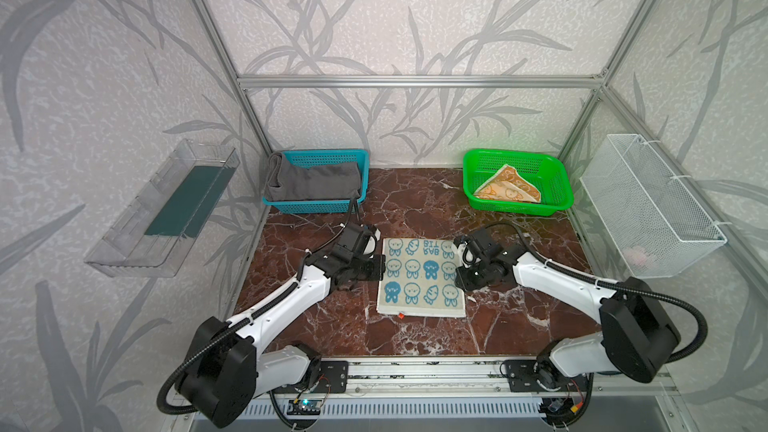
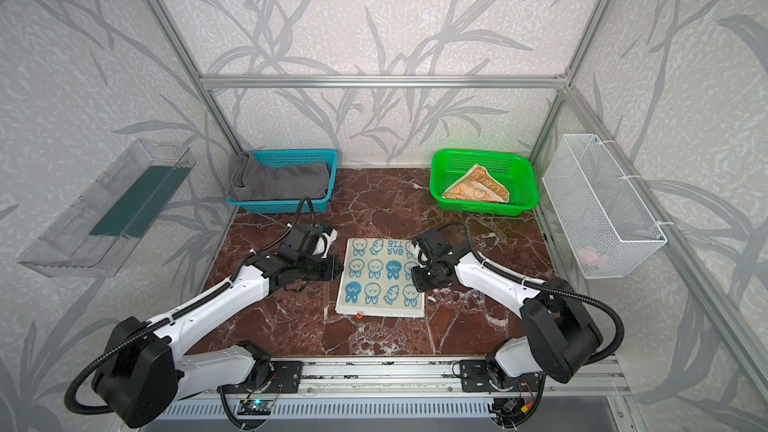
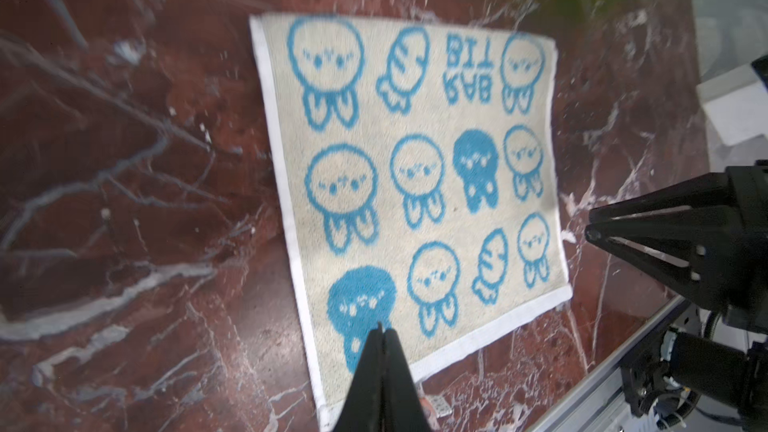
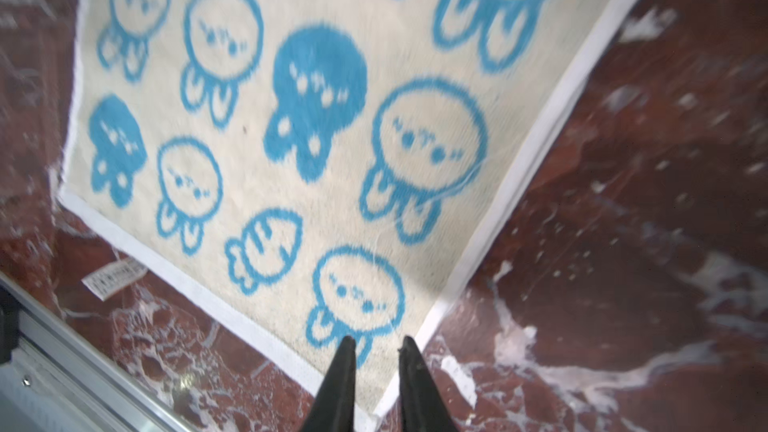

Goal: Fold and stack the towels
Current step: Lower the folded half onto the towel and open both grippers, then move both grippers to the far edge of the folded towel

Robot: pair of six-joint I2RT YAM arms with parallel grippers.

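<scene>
While the blue towel (image 1: 420, 276) lies flat and squared in the middle of the table (image 1: 415, 209), bunny print up, an arm stands at each of its side edges. In both top views the left gripper (image 1: 377, 270) sits at the towel's left edge and the right gripper (image 1: 459, 280) at its right edge.

From the left wrist, the left gripper (image 3: 380, 328) has its fingers pressed together with nothing between them, tips over a solid blue bunny near one towel (image 3: 415, 184) corner; whether they touch the cloth cannot be told. The right gripper (image 3: 592, 230) shows there too, just beside the opposite edge.

From the right wrist, the right gripper (image 4: 376, 340) has its fingers a narrow gap apart, holding nothing, poised over a corner of the towel (image 4: 291, 118) by its white hem. A white label (image 4: 114, 278) pokes out from under the near hem.

At the back left, the grey towel (image 1: 313, 182) is heaped in a blue basket (image 1: 328, 153), draping over its left rim. At the back right, the orange towel (image 1: 509, 187) lies folded in a green basket (image 1: 519, 207).
</scene>
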